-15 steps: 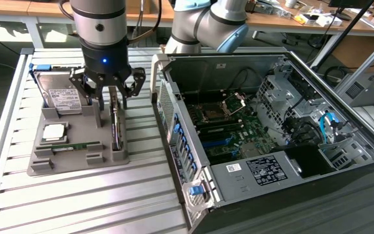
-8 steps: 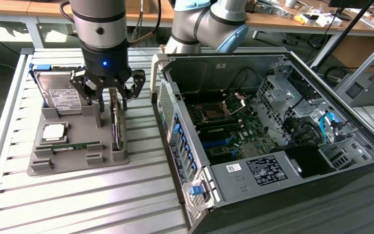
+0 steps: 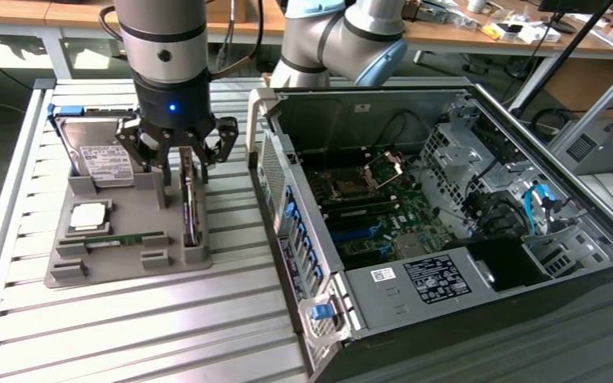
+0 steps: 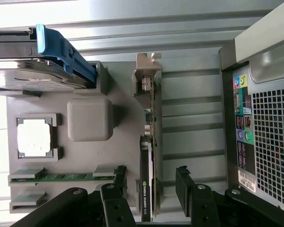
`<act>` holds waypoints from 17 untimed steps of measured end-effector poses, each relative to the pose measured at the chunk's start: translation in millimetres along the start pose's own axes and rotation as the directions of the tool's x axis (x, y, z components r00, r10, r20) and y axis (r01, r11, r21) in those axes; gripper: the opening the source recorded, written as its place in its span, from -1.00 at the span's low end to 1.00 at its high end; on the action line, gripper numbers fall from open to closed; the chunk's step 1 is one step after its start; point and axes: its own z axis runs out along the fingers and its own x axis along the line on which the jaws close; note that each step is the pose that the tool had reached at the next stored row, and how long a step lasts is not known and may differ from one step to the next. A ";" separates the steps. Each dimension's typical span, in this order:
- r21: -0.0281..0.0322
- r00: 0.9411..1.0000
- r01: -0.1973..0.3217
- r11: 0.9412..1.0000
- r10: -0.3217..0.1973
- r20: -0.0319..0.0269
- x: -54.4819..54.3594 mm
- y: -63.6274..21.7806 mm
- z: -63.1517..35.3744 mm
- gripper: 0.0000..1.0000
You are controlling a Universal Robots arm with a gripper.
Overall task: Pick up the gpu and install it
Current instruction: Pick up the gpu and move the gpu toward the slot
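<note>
Gripper (image 4: 151,174) straddles gpu (image 4: 146,189), wrist view showing gaps.

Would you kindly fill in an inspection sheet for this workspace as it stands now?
Surface: slatted metal table, with a grey holder tray on it.
Job's things: gpu standing on edge in the tray; open computer case beside it.
Clutter: hard drive, processor chip and RAM stick, all in the tray.
Grippers: claw open, fingers either side of the gpu's top edge.
Cables: blue cables inside the case.
Surroundings: wooden benches behind.
</note>
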 end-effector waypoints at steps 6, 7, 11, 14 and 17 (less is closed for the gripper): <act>0.000 1.000 0.000 1.000 0.000 0.000 0.1 -0.1 2.9 0.08; 0.000 1.000 0.000 1.000 0.000 0.000 0.1 -0.1 3.3 0.08; 0.000 1.000 0.000 1.000 0.000 0.000 0.2 -0.2 5.4 0.08; 0.000 1.000 0.000 1.000 0.000 0.000 0.2 -0.2 7.0 0.08; 0.000 1.000 0.000 1.000 0.000 0.000 0.2 -0.3 8.2 0.08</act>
